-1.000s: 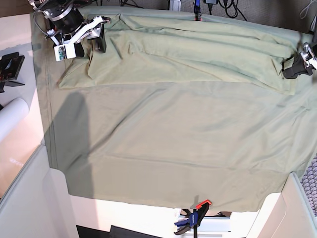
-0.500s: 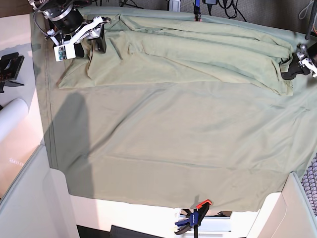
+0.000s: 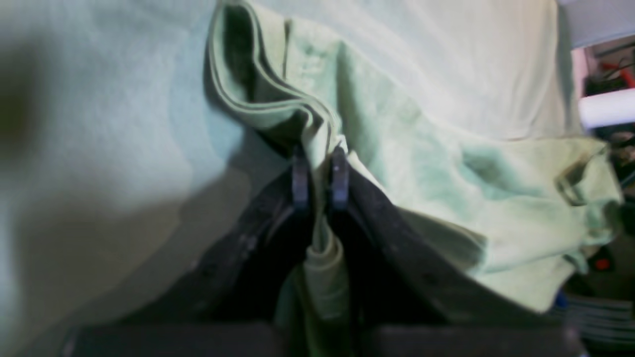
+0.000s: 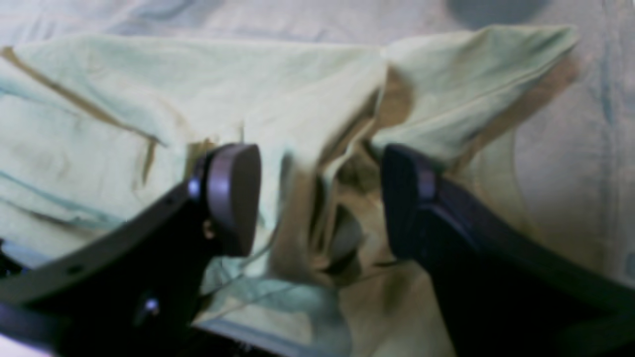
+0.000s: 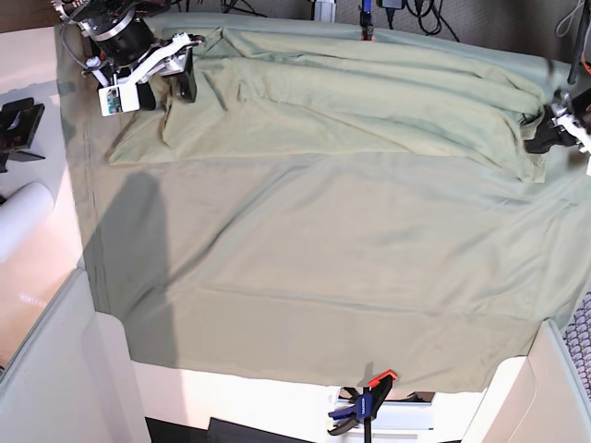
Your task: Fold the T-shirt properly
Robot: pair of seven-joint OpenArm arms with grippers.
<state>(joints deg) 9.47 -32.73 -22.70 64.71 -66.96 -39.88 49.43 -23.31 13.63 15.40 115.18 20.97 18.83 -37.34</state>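
My left gripper point(image 5: 540, 138) at three o'clock pinches the T-shirt point(image 5: 369, 106) by its edge. My right gripper point(image 5: 175, 74) at eleven o'clock stands with jaws apart over the shirt's other end, on the tablecloth point(image 5: 323, 268).

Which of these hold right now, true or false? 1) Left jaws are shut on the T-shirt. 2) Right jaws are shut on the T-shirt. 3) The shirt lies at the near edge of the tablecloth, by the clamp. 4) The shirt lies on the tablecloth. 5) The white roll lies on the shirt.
1) True: the left gripper pinches a fold of the T-shirt between its jaws.
2) False: the right gripper stands with its jaws wide apart, shirt cloth bunched between them but not clamped.
3) False: the shirt lies along the far edge; the clamp is at the near edge.
4) True: the tablecloth spreads under it.
5) False: the white roll lies off the cloth, to the side.
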